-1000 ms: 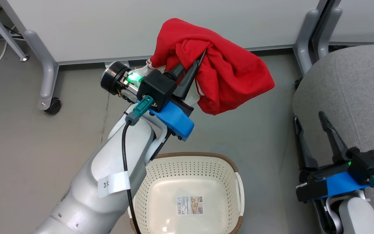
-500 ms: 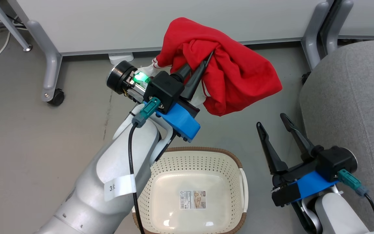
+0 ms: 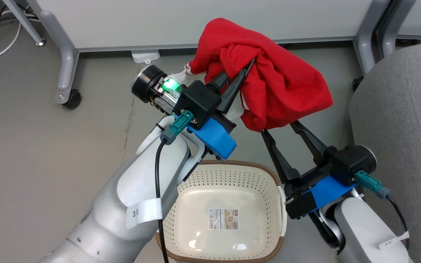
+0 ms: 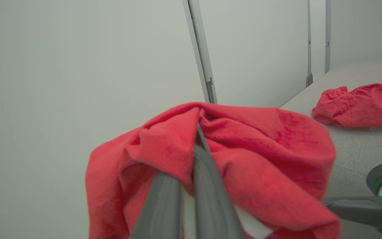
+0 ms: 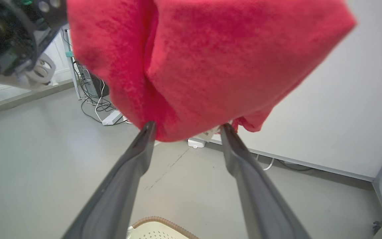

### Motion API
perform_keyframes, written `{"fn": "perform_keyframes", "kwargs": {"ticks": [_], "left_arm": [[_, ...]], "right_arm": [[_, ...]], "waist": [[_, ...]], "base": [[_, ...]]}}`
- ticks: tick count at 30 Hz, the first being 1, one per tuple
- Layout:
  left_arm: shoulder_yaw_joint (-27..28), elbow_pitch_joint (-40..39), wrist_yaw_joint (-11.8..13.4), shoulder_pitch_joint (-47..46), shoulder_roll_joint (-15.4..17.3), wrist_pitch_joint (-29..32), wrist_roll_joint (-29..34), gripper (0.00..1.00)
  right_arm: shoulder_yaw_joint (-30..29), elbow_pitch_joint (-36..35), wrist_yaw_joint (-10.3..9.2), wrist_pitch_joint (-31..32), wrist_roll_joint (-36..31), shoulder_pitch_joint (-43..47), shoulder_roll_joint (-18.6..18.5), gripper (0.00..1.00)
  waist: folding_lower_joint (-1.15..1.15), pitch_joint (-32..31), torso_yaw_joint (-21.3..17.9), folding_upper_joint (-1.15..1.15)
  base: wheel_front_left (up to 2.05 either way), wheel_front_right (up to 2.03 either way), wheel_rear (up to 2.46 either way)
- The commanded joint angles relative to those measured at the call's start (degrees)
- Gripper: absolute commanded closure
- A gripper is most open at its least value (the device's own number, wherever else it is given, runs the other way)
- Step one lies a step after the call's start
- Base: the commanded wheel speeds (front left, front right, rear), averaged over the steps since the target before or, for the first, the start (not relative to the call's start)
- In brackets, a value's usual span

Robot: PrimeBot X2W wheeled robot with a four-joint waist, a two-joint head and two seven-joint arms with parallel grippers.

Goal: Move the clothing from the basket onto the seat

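Cream basket (image 3: 232,175) holds a label sticker (image 3: 224,218); left gripper (image 3: 249,67) clamps the clothing (image 3: 287,91), right gripper (image 3: 278,131) gapes apart.

The left pincer (image 3: 249,67) is raised, its two dark fingers (image 3: 232,86) pressed together on a fold of the red garment (image 3: 287,84), which drapes over and past their tips. Behind the pincer the wrist (image 3: 159,87) shows a green light, and the pale left forearm (image 3: 141,190) slopes down and back from it. The right pincer (image 3: 278,128) stands just below the left one's load, fingers spread wide, tips at the cloth's lower edge. The pale right forearm (image 3: 364,230) lies behind it.
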Motion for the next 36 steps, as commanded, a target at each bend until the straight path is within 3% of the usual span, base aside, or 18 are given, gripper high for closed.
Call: {"fn": "perform_keyframes", "kwargs": {"ticks": [1,21,22,23,36], "left_arm": [[-0.15,-0.20,-0.10,-0.72,-0.06,-0.29,-0.13,1.00],[-0.64,-0.61,-0.12,-1.33,-0.40,-0.29,-0.43,1.00],[-0.61,-0.64,-0.12,-1.30,-0.40,-0.29,-0.36,1.00],[-0.60,-0.67,-0.11,-1.26,-0.40,-0.29,-0.33,1.00],[-0.43,-0.74,-0.12,-0.73,-0.43,-0.29,-0.41,1.00]], "right_arm": [[0.15,0.35,0.01,-0.20,0.34,-0.80,-0.01,0.00],[2.14,-2.46,0.01,-0.20,3.57,-5.05,-0.23,0.00],[1.92,-2.80,0.01,-0.20,3.69,-5.06,-0.07,0.14],[1.84,-2.99,0.01,-0.20,3.80,-4.95,0.05,1.00],[2.06,-3.23,0.01,-0.20,4.13,-4.47,-0.15,1.00]], "waist": [[0.00,0.11,0.16,0.00],[0.00,0.95,1.23,0.00],[0.00,0.94,1.22,0.00],[0.00,0.93,1.21,0.00],[0.00,0.61,1.19,0.00]], "base": [[0.00,0.00,0.00],[0.00,0.00,0.00],[0.00,0.00,0.00],[0.00,0.00,0.00],[0.00,0.00,0.00]]}}
